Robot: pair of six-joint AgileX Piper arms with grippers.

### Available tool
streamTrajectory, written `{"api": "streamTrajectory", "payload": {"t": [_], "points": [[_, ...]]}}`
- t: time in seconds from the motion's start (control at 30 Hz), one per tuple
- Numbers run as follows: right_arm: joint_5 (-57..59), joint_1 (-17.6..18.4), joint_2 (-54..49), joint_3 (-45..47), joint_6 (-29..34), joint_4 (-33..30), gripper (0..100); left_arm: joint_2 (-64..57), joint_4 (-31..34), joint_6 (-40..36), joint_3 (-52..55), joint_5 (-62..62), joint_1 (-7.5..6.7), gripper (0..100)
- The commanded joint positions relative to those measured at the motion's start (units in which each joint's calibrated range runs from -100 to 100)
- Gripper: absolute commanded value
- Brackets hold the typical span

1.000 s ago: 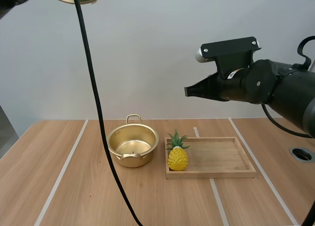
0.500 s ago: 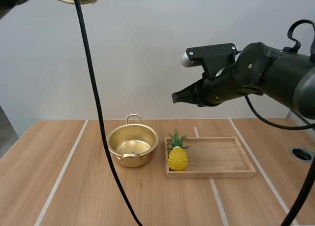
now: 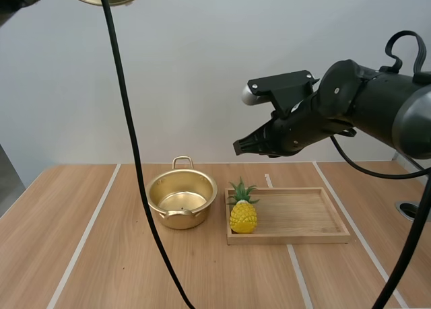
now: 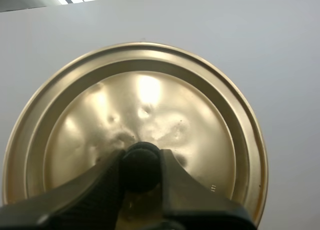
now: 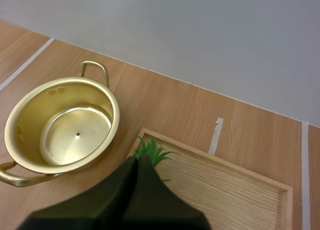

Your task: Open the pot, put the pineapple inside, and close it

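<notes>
Holding the lid [image 4: 145, 104] clamped by its black knob [image 4: 141, 171], the left claw [image 4: 141, 157] hangs high and well clear, probably so that the pot [image 3: 202, 211] is free for loading. That pot stands open and empty on the worktop [image 3: 101, 255]. Just beside it, the pineapple [image 3: 243, 216] stands upright, alone in the wooden tray [image 3: 296, 215], at the end nearest the pot. Above it hovers the right claw [image 3: 239, 146], clenched on nothing; it will likely need to spread before gripping the pineapple.
</notes>
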Motion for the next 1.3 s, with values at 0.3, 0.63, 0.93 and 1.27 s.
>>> {"api": "streamTrajectory", "payload": {"t": [0.3,0.63,0.93,1.27], "points": [[5.16,0.11,-0.22,-0.52,-1.67,1.40,0,-0.38,-0.98,-0.59,-0.32,-0.70,0.06,0],[5.66,0.11,-0.22,-0.52,-2.19,1.08,0,-0.38,-0.98,-0.59,-0.32,-0.70,0.06,0],[9.48,0.11,-0.22,-0.52,-2.45,-0.33,100,-0.38,-0.98,-0.59,-0.32,-0.70,0.06,0],[12.86,0.11,-0.22,-0.52,0.58,-1.36,100,-0.38,-0.98,-0.59,-0.32,-0.70,0.06,0]]}}
